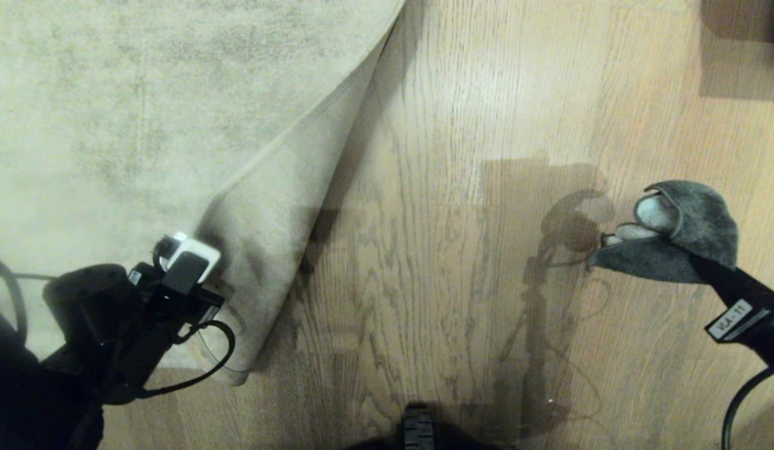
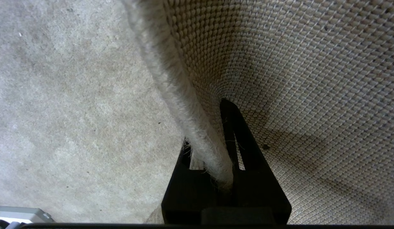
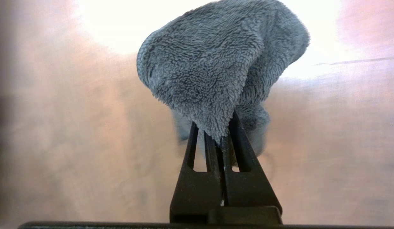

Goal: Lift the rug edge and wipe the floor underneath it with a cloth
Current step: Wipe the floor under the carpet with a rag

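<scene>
The pale grey-beige rug (image 1: 112,112) covers the upper left of the head view. My left gripper (image 1: 202,265) is shut on the rug edge (image 1: 337,106) near its corner and holds it up off the floor (image 1: 436,250), so the flap's underside (image 1: 280,212) faces up. In the left wrist view the fuzzy rug edge (image 2: 181,92) runs between the black fingers (image 2: 230,127), with the woven backing (image 2: 311,95) on one side. On the right, my right gripper (image 1: 699,265) is shut on the dark grey-blue cloth (image 1: 699,219), above bare floor and apart from the rug. The cloth (image 3: 216,63) bunches past the fingertips (image 3: 236,133).
A dark block (image 1: 743,50) sits at the far right corner of the floor. The robot's base (image 1: 418,431) shows at the bottom centre. The arm's shadow (image 1: 549,262) lies on the planks between rug and cloth. Cables hang off both arms.
</scene>
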Controlling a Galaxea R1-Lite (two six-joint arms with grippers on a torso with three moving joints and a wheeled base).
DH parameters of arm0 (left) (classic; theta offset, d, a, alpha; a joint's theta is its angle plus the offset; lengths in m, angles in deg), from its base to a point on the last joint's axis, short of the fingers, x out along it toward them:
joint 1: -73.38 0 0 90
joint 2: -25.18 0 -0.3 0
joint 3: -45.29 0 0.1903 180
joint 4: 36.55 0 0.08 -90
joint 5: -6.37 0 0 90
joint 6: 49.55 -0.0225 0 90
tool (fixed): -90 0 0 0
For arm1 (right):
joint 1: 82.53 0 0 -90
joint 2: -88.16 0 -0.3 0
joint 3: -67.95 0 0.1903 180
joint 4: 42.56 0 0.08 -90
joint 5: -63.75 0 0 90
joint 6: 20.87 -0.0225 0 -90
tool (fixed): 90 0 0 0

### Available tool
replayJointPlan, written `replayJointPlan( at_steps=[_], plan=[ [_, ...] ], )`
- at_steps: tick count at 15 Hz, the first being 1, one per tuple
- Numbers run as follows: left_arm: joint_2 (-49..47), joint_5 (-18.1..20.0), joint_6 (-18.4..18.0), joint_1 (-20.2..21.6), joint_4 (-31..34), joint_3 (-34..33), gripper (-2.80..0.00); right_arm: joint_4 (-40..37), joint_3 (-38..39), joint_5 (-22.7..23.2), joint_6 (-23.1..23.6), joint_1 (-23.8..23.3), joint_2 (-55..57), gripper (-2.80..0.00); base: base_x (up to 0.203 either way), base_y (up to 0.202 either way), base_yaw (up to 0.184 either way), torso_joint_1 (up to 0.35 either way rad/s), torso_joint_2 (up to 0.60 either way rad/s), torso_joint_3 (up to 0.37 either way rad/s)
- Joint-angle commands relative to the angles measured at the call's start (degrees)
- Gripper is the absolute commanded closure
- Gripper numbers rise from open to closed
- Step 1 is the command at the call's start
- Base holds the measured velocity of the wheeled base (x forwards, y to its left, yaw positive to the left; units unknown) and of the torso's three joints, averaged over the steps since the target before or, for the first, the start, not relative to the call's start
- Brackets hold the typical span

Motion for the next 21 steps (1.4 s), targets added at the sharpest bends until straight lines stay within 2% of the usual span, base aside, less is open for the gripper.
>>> replayJointPlan(
  at_steps=[1,6,9,13,17,21],
  plan=[
    [-1.1,-0.1,-0.3,0.1,-0.5,0.5,0.0,2.6,0.1,0.7,0.0,-6.5,-2.7,0.0,0.0,0.0,0.0,0.0,0.0,0.0],
    [-1.3,-0.2,-0.3,0.1,-0.5,0.9,0.0,-0.3,0.1,1.3,-0.8,-7.2,-7.4,0.0,0.0,0.0,0.0,0.0,0.0,0.0],
    [-1.2,-0.2,-0.3,0.1,-0.5,0.9,0.0,-9.6,0.1,1.2,-0.5,-7.2,-15.7,0.0,0.0,0.0,0.0,0.0,0.0,0.0],
    [-1.4,-0.2,-0.3,0.3,-0.5,0.9,0.0,-30.1,0.1,1.0,1.1,-7.2,-35.3,0.0,0.0,0.0,0.0,0.0,0.0,0.0],
    [-1.6,-0.2,-0.3,0.3,-0.5,0.9,0.0,-56.1,-0.4,1.1,2.2,-7.1,-57.7,0.0,0.0,0.0,0.0,0.0,0.0,0.0],
    [-1.8,-0.2,-0.3,0.3,-0.5,0.9,0.0,-72.3,0.1,1.3,2.8,-7.0,-60.6,0.0,0.0,0.0,0.0,0.0,0.0,0.0]
  ],
)
